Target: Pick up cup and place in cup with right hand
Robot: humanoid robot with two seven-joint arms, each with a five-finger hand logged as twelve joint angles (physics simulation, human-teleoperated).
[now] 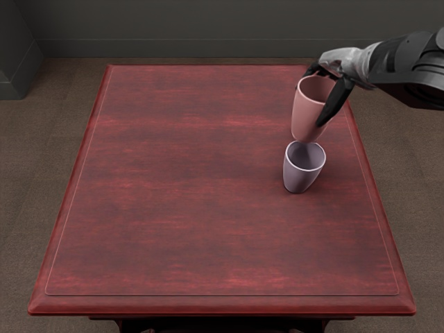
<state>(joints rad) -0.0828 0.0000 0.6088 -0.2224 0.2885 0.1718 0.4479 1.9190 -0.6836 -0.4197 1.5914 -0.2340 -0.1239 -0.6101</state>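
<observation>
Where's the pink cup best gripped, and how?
The pink cup is likely best gripped high on its wall, from the right, as the hand has it: that leaves the narrower base free to enter the purple cup.

Your table (173, 208) is dark red with brighter streaks and a pale border line; on it you see a lavender-grey cup (298, 179), over it a salmon-pink cup (307, 116) and black-and-silver right hand (338, 68), around it brown floor (48, 132).

The lavender cup (300, 179) is where the pink cup goes, not in the way.
</observation>
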